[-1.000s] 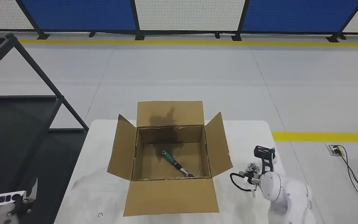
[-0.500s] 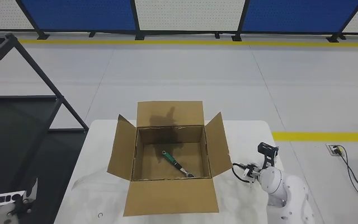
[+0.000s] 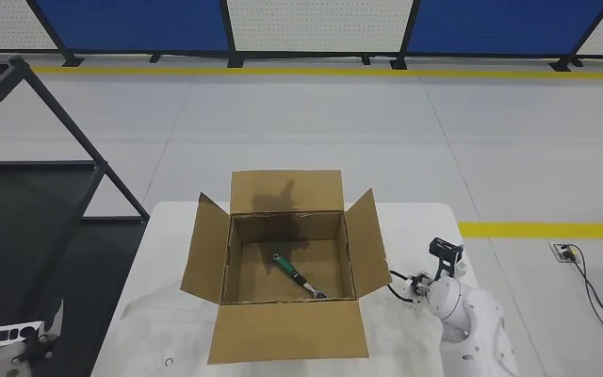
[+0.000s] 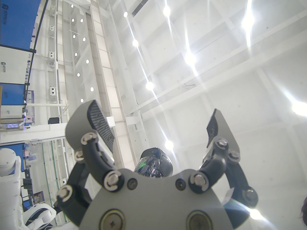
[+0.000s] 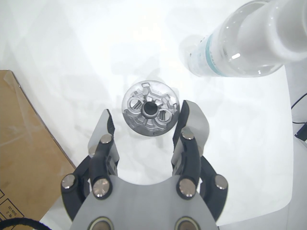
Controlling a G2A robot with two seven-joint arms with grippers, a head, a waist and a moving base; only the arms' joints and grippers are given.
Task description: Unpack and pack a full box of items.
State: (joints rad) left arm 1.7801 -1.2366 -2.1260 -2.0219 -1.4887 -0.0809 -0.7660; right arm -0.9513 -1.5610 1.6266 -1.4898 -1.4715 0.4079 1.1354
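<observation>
my right pincer point(image 5: 146, 118) is spread and points down at the table point(image 5: 79, 37) at a slant, with a round metal part point(image 5: 150, 113), toothed like a gear and with a dark hole in its middle, lying flat between my fingertips and partly beyond them. one finger point(image 5: 184, 118) is right at the part's rim, though i cannot tell if it touches; the other stands off with a gap. i am pinching nothing. near the part stands a clear bottle point(image 5: 230, 56) with a white cap point(image 5: 285, 25), apart from the part and from my fingers. on the other side a flap of the cardboard box point(image 5: 24, 132) reaches in. from above, the box point(image 3: 287, 330) sits open on the white table, all four flaps folded out, just to the left of my right arm point(image 3: 457, 306). a wrench point(image 3: 297, 275) with a green handle lies aslant on the box floor. my left pincer point(image 4: 154, 107) is spread wide and aimed up at the ceiling point(image 4: 215, 48).
</observation>
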